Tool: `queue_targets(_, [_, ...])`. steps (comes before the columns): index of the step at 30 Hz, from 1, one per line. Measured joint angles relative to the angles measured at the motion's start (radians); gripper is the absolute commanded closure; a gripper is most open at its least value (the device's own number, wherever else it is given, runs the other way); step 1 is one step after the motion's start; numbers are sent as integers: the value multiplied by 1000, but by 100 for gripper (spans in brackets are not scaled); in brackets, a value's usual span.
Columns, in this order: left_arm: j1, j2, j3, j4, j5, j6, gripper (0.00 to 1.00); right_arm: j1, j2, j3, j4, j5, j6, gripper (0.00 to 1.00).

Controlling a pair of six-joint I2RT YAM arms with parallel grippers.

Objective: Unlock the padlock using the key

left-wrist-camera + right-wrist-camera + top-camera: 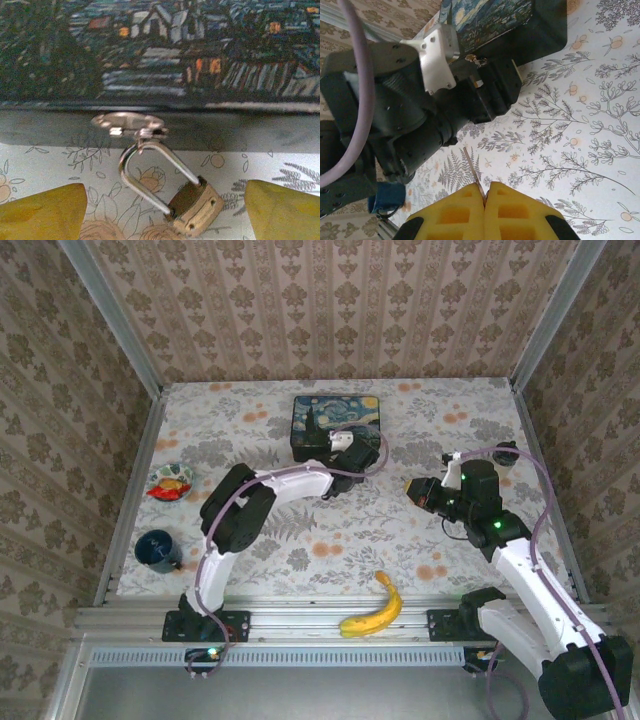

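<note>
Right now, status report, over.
Left claw open, straddling padlock. Right claw shut on key. Padlock closed on tin latch. Left arm between key and padlock.

No legible text, labels or numbers. The painted tin (pixel 335 418) carries artwork only. The padlock (pixel 196 208) at the tin's front is too blurred to read.

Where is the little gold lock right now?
In the left wrist view the padlock lies on the table just in front of the painted tin, its loop through the tin's latch, between the fingers of the open left gripper.
</note>
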Motion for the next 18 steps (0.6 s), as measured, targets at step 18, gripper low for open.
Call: queue_targets(18, [86, 71, 79, -34, 90, 218, 25, -2, 19, -15, 42, -9, 1, 100])
